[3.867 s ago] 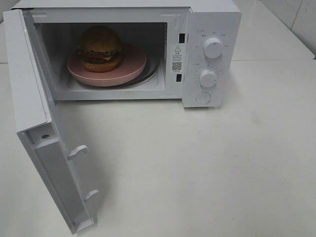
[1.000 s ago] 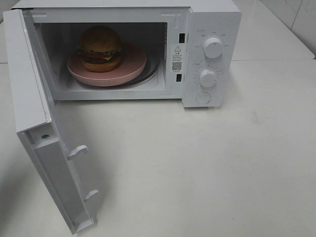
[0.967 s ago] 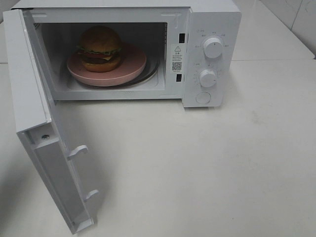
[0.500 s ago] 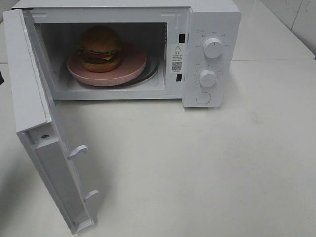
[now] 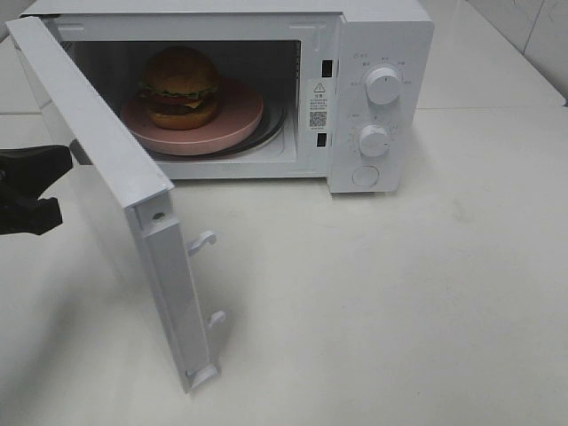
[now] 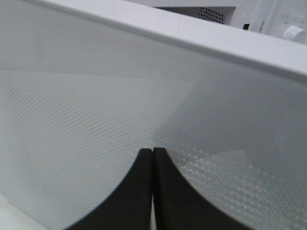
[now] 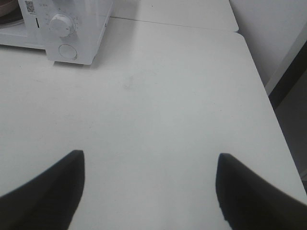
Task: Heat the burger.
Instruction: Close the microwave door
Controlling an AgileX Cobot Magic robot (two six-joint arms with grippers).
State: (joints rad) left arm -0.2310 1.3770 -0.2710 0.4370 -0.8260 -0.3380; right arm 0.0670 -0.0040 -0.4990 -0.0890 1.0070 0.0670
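Currently, I see the burger [image 5: 180,86] sitting on a round pink plate [image 5: 240,120] inside the white microwave [image 5: 382,35]. Its glossy golden-brown bun tops green lettuce, red tomato, yellow cheese and a dark patty. The door [image 5: 98,142] stands partly open. My left fingers [image 6: 144,165] are pressed together, holding nothing, right by the door's outer face. My right fingers [image 7: 53,187] are spread wide above the worktop [image 5: 399,293], gripping nothing.

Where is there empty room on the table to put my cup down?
The wide table right of the door, in front of the microwave, is bare. Crowded: inside, the plate and burger fill the floor.
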